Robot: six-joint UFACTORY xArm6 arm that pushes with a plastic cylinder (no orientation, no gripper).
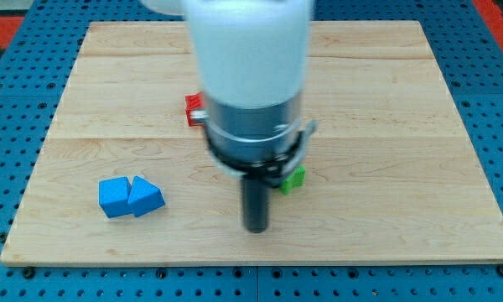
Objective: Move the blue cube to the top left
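Observation:
The blue cube (115, 197) sits near the board's bottom left, touching a second blue block (146, 197) with slanted faces on its right. My tip (255, 228) is low in the middle of the board, well to the right of both blue blocks and apart from them. The white arm body hides the board's upper middle.
A red block (194, 108) shows partly at the arm's left edge, above the blue blocks. A green block (293, 179) peeks out just right of the rod. The wooden board (419, 126) lies on a blue pegboard surface.

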